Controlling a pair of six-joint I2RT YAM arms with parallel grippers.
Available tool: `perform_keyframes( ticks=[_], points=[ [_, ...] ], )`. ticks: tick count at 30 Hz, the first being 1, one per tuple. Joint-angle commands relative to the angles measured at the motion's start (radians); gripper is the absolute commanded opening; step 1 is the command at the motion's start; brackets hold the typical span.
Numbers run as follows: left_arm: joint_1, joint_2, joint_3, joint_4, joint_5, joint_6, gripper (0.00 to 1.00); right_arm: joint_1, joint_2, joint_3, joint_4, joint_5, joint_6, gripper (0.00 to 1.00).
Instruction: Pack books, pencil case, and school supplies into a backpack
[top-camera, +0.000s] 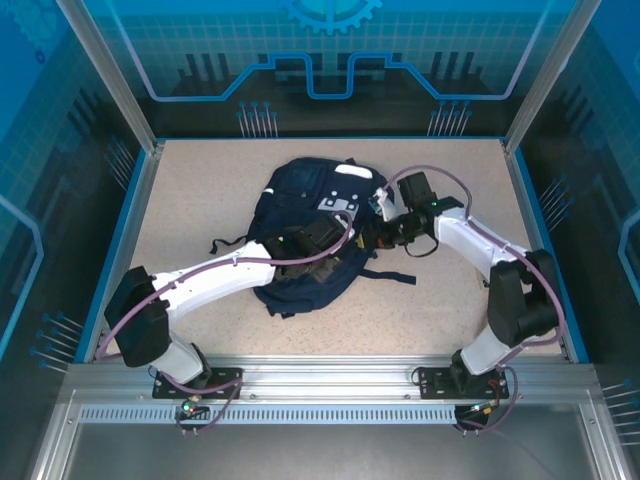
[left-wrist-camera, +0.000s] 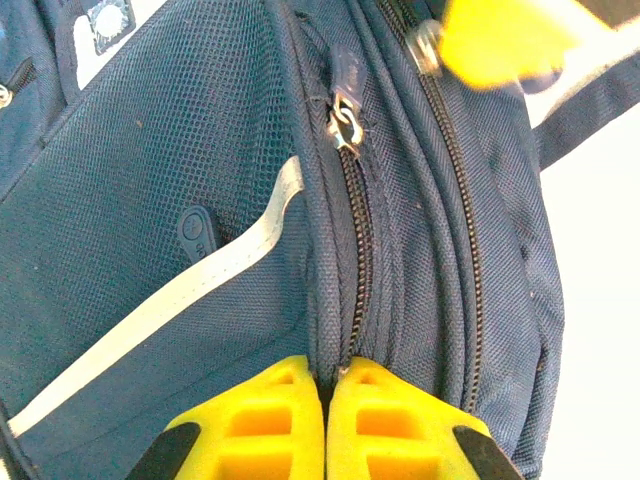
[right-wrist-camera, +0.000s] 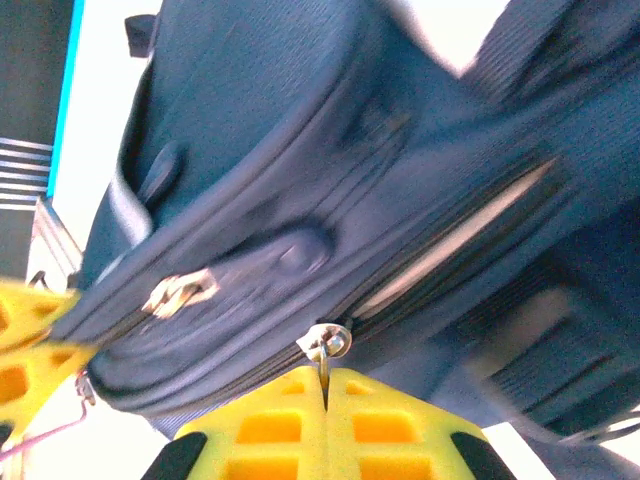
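Your largest item, the backpack (top-camera: 297, 196), lies flat on the speckled table (top-camera: 200, 190) under both wrists, and the top view hides its middle beneath the two arms, so you cannot make out from there where either set of fingertips lands. A dark strap (top-camera: 388, 275) trails out from it on the table, below the right wrist. Go to the wrist cameras for the grips. Your left gripper (left-wrist-camera: 327, 378) is clenched, its yellow fingers (left-wrist-camera: 262, 420) pressed together on a ridge of navy fabric right where a closed zip line runs into them; how much cloth sits between the pads is hidden. Ahead of those fingers, further along the same zip, a small zip slider (left-wrist-camera: 345, 126) lies free, and to their left a pale grey stripe (left-wrist-camera: 200, 290) crosses the mesh panel. Your right gripper (right-wrist-camera: 325, 380) is also clamped, grasping a metal zip pull (right-wrist-camera: 326, 342) whose ring stands just above the fingertips while its tab disappears between them. That view is smeared with blur, so the seams and the pale gap beside the pull are hard to read. Both views cut off the fingers at the bottom edge.
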Motion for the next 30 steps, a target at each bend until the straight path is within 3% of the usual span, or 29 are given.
perform_keyframes(
  ticks=[1, 4, 7, 14, 20, 23, 30],
  points=[
    [0.014, 0.021, 0.047, 0.112, 0.006, -0.105, 0.01, 0.062, -0.060, -0.080, 0.046, -0.086, 0.045, 0.03],
    [0.014, 0.033, 0.060, 0.150, 0.049, -0.140, 0.02, 0.104, -0.088, -0.138, 0.101, -0.093, 0.091, 0.03],
    [0.016, 0.025, 0.055, 0.177, 0.087, -0.169, 0.11, 0.098, -0.121, -0.169, 0.129, -0.075, 0.119, 0.02],
    [0.095, -0.051, 0.006, 0.144, 0.286, -0.205, 0.56, -0.029, -0.191, -0.146, 0.134, -0.010, 0.176, 0.01],
    [0.132, -0.133, -0.078, 0.163, 0.348, -0.065, 0.75, -0.126, -0.178, -0.079, 0.121, 0.024, 0.211, 0.00],
    [0.154, -0.131, -0.103, 0.171, 0.369, 0.022, 0.77, -0.147, -0.155, -0.050, 0.109, 0.027, 0.211, 0.00],
    [0.225, -0.048, -0.053, 0.074, 0.504, 0.147, 0.72, -0.151, -0.131, -0.028, 0.074, 0.029, 0.194, 0.00]
  ],
)
